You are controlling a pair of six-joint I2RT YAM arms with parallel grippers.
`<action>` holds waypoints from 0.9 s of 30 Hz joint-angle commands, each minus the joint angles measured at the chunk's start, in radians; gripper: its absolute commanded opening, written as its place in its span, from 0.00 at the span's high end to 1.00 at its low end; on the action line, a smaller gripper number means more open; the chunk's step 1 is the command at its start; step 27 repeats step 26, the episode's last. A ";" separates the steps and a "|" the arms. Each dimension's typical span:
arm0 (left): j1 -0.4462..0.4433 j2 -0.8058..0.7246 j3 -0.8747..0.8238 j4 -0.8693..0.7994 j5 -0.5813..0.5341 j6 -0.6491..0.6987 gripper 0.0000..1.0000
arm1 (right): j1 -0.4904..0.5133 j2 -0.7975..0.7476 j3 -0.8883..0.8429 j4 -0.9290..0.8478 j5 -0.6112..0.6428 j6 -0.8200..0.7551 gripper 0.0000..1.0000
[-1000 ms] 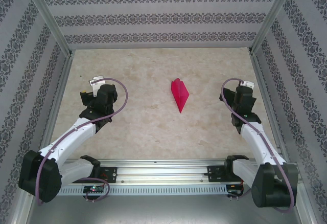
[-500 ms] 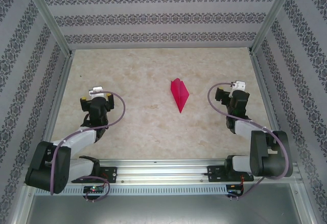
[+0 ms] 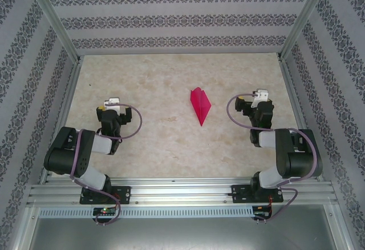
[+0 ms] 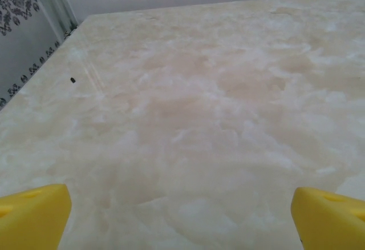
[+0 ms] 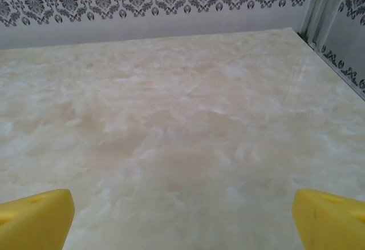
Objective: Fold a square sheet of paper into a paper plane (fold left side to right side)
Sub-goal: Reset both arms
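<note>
Paper plane [image 3: 200, 105] looks pretty much done to me. It's a narrow pink dart with a centre crease, lying flat on the table [image 3: 159, 84], a bit right of the table's middle and roughly halfway between its near and far edges. I can't see any flat square left, so I'd guess the folding is finished, or one last press away.

Both tools are spread about as wide as they go and have hold of nothing. The left gripper [image 3: 111, 110] sits over the table's left part and the right gripper [image 3: 256, 106] over its right part, both about level with the plane. From the left wrist you get yellow fingertips [image 4: 31, 218] in the bottom corners with bare marbled table between them. It's the same story from the right wrist.

What matters for any next move is how the plane lies. Its long axis runs nearly far-to-near across the table, nose toward the near edge, so it's side-on to both grippers. The right one is clearly closer, and the plane's wide corner points its way. If it needs another touch, I'd send the right arm sideways toward the table's middle, coming in across the crease. Paper that light will probably skid if it's nudged.
</note>
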 commanded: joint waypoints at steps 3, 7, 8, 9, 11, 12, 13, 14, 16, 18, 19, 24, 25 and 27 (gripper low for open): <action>0.036 -0.005 0.077 -0.039 0.086 -0.004 0.00 | -0.009 -0.009 0.013 0.031 -0.010 -0.004 0.02; 0.037 0.003 0.074 -0.021 0.084 0.000 0.00 | 0.000 -0.010 0.008 0.045 0.006 -0.010 0.02; 0.035 -0.003 0.077 -0.037 0.086 -0.002 0.00 | 0.001 -0.010 0.008 0.041 0.006 -0.011 0.02; 0.037 0.001 0.075 -0.028 0.086 0.000 0.00 | 0.001 -0.010 0.008 0.042 0.005 -0.010 0.02; 0.036 0.000 0.079 -0.038 0.092 0.001 0.00 | 0.009 -0.011 0.007 0.042 0.020 -0.016 0.02; 0.036 0.000 0.078 -0.037 0.098 0.003 0.00 | 0.013 -0.011 0.007 0.041 0.030 -0.020 0.02; 0.036 -0.001 0.081 -0.043 0.103 0.004 0.00 | 0.015 -0.011 0.007 0.041 0.032 -0.019 0.02; 0.036 0.000 0.082 -0.041 0.111 0.008 0.00 | 0.015 -0.012 0.008 0.041 0.033 -0.020 0.02; 0.037 0.000 0.085 -0.046 0.119 0.011 0.00 | 0.015 -0.011 0.008 0.041 0.033 -0.020 0.02; 0.036 0.000 0.085 -0.048 0.121 0.011 0.00 | 0.015 -0.008 0.012 0.036 0.033 -0.022 0.02; 0.036 -0.001 0.085 -0.048 0.120 0.011 0.00 | 0.015 -0.010 0.014 0.030 0.033 -0.021 0.02; 0.035 -0.001 0.085 -0.048 0.120 0.011 0.00 | 0.015 -0.009 0.012 0.033 0.033 -0.021 0.02; 0.036 -0.001 0.085 -0.048 0.121 0.011 0.00 | 0.015 -0.011 0.011 0.035 0.033 -0.022 0.02; 0.037 -0.001 0.085 -0.048 0.121 0.011 0.00 | 0.015 -0.011 0.011 0.035 0.033 -0.019 0.02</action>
